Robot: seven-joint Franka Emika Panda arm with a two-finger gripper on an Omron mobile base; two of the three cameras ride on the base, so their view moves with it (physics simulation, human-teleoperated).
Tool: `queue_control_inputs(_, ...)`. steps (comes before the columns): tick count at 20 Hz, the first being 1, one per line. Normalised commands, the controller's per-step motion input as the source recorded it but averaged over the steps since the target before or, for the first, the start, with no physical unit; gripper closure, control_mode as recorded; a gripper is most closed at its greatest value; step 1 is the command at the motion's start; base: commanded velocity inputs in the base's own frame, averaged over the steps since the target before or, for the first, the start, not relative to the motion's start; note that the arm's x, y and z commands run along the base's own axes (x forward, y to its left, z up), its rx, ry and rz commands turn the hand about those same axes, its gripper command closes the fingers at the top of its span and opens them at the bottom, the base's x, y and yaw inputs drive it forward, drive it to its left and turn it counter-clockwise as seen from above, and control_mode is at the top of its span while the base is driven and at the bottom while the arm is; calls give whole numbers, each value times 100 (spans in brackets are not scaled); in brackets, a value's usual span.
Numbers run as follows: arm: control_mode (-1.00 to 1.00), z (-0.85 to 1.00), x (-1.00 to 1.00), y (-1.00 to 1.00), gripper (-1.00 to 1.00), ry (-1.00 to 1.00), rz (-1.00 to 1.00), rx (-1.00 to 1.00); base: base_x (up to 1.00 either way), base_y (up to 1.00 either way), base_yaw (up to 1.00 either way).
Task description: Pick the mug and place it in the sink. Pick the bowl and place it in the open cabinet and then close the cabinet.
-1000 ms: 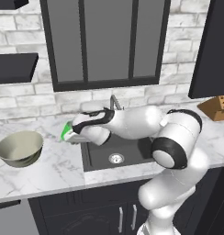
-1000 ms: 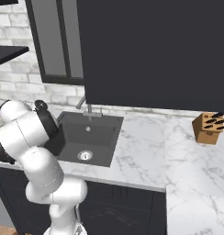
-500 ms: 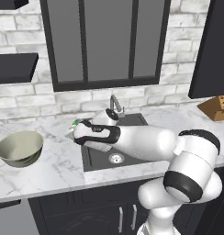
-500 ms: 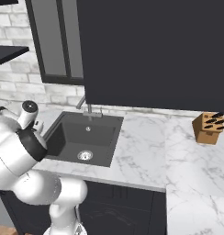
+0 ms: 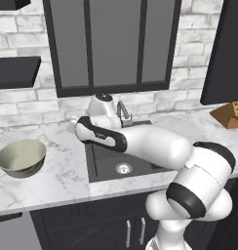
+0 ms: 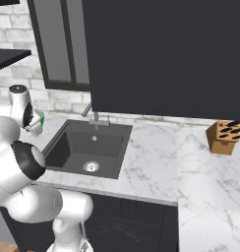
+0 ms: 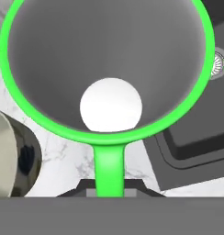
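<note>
Although nothing in any view carries a brand, label or readable writing, the holdings can be listed by place.

Mug [image 7: 109, 69]: bright green rim and handle, grey inside, with a white round spot at the bottom. In the hand view it sits close before the camera, handle pointing down toward the gripper [image 7: 109, 190]; the handle runs between the two dark tips, so the pincer appears pinched on it, though the contact itself is cut off at the frame's lower edge. In the right base view a sliver of green mug [image 6: 42, 118] shows beside the wrist, above the counter [image 6: 151, 167] just left of the sink's left rim.

Sink [image 5: 116, 161]: dark square basin with steel drain [image 5: 123, 169] and grey faucet [image 5: 122, 111] at its back edge. The basin holds nothing; the arm stretches across its upper left part.

Bowl [image 5: 21, 157]: pale olive with cream inside, upright on the marble counter, well left of the sink, with bare marble on all sides. Its rim also shows at the left of the hand view.

Knife block [image 6: 223, 137]: wooden, far right of the counter, well apart from the sink.

Upper dark cabinet [image 6: 166, 54]: hangs over the sink's right side in the right base view.
</note>
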Motion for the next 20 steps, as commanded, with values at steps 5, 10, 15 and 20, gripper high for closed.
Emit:
queue_control_inputs(5,-100,4,-2,-21,100,14,-30,-5,0,0,0)
queue_control_inputs(10,-100,-8,-6,-36,100,14,-28,-1,0,0,0)
queue_control_inputs(15,-100,-42,-22,-38,100,1,-23,-6,0,0,0)
queue_control_inputs(20,-100,-45,-17,-36,100,0,-19,-7,0,0,0)
